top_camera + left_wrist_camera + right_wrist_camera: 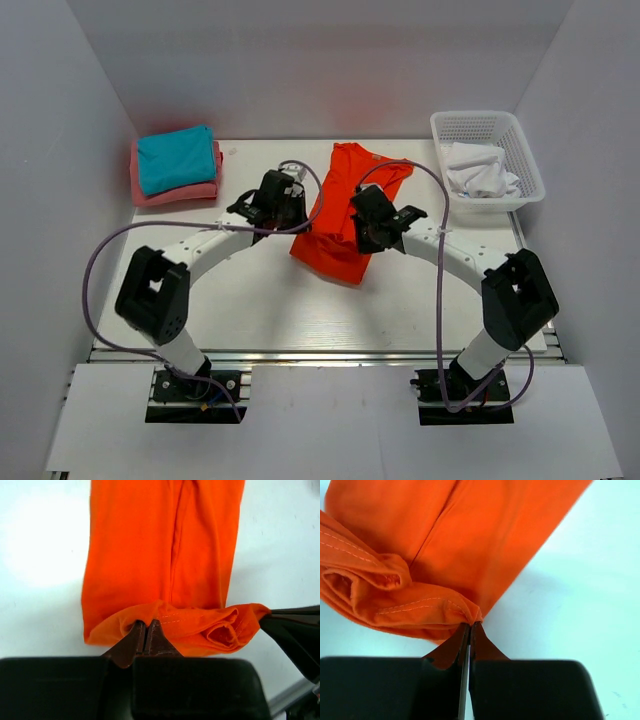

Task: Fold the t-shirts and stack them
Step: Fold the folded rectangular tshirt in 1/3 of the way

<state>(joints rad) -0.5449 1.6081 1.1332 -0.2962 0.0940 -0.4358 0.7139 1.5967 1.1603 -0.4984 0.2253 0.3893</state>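
Note:
An orange-red t-shirt [340, 215] lies lengthwise in the middle of the table, folded into a narrow strip, its near hem lifted and bunched. My left gripper [298, 226] is shut on the hem's left corner [146, 622]. My right gripper [362, 238] is shut on the hem's right corner [471, 617]. Between the two grips the hem [220, 627] sags in a rolled fold. A folded teal t-shirt [177, 158] rests on a folded pink t-shirt [180, 190] at the back left. Crumpled white t-shirts [482, 170] sit in the basket.
A white plastic mesh basket [487, 125] stands at the back right corner. Grey walls close the table on three sides. Purple cables [100, 260] loop from both arms over the table's near half.

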